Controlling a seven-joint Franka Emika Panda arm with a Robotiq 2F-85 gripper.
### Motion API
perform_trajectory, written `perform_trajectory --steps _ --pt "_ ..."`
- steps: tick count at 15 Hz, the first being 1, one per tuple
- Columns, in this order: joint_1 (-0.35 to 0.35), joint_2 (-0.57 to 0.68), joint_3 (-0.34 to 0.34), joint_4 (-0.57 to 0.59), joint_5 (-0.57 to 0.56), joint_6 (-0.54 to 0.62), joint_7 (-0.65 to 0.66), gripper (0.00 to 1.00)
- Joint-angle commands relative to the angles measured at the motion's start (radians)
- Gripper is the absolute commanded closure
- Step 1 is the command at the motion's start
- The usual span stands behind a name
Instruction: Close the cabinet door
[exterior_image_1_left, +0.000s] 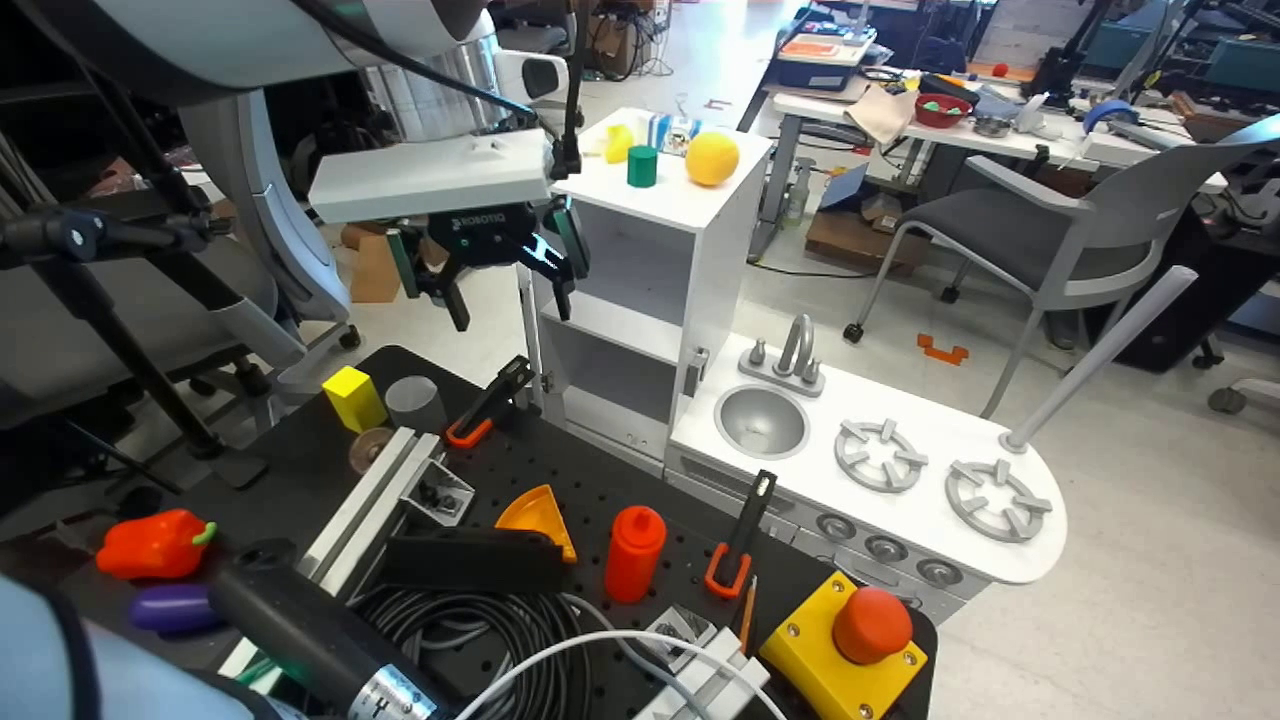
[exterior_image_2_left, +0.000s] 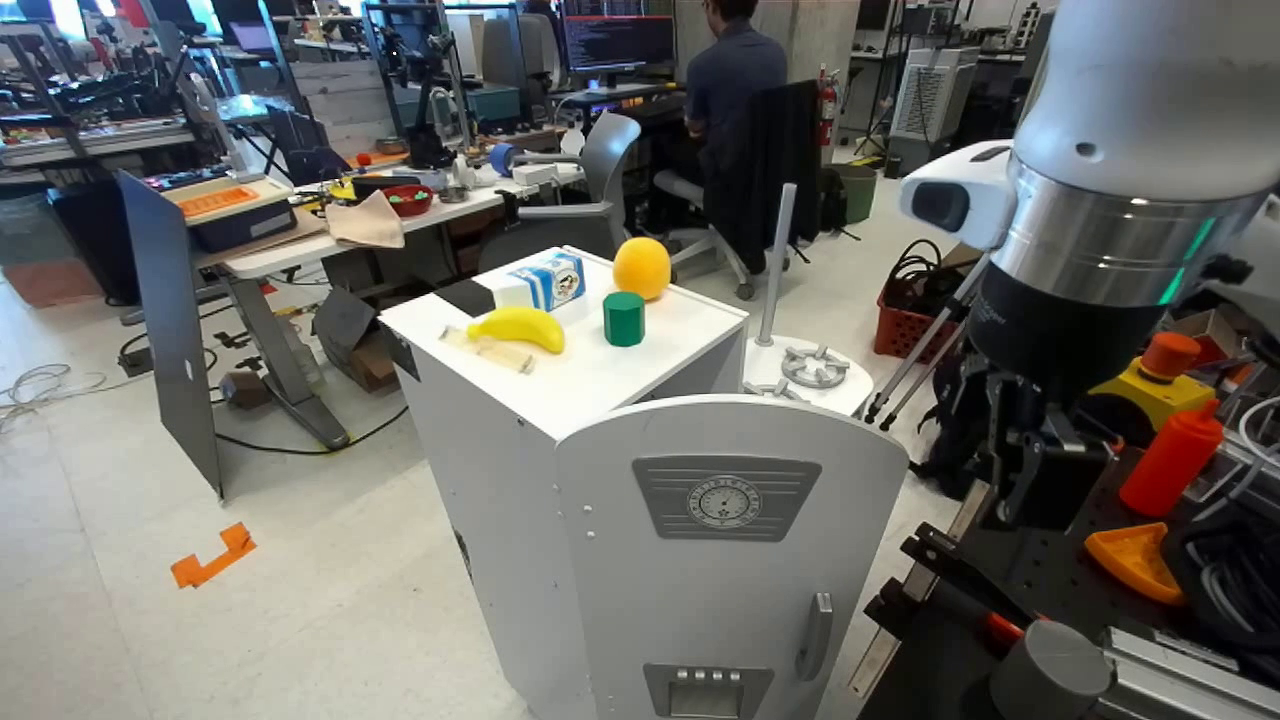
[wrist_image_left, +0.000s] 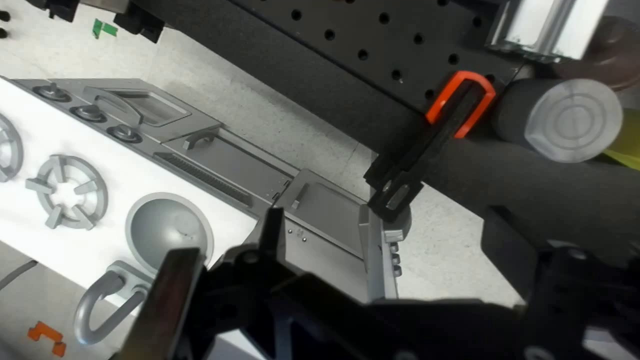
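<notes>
The cabinet door (exterior_image_2_left: 640, 590) is a tall pale grey-white panel with a round dial and a silver handle. It stands open; the shelves inside the white cabinet (exterior_image_1_left: 730, 260) show in an exterior view. There the door (exterior_image_1_left: 531, 325) is nearly edge-on, partly behind the gripper. My gripper (exterior_image_1_left: 512, 320) is open and empty, its fingers pointing down, above the black table's edge in front of the cabinet. In an exterior view the gripper (exterior_image_2_left: 1045, 500) is right of the door's handle edge. In the wrist view the door (wrist_image_left: 380, 270) appears edge-on between the open fingers (wrist_image_left: 385, 220); no contact is visible.
A black clamp (exterior_image_1_left: 495, 400) on the pegboard table (wrist_image_left: 345, 65) sits close by the door's edge. A grey cylinder (exterior_image_1_left: 415, 404) and yellow block (exterior_image_1_left: 354, 398) stand nearby. A banana (exterior_image_2_left: 520, 328), green block (exterior_image_2_left: 624, 320) and orange (exterior_image_2_left: 642, 268) are on the cabinet. The sink counter (exterior_image_1_left: 840, 400) adjoins it.
</notes>
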Motion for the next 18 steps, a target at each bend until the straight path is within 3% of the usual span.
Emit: perform_trajectory --steps 1,3,13,18 --pt "-0.04 0.02 -0.004 0.019 -0.201 0.05 0.172 0.0" --pt "-0.05 0.039 -0.004 0.04 -0.267 0.064 0.236 0.0" --pt "-0.031 0.229 -0.018 0.221 -0.382 0.114 0.368 0.0" --pt "-0.038 0.163 -0.089 0.31 -0.644 0.07 0.593 0.0"
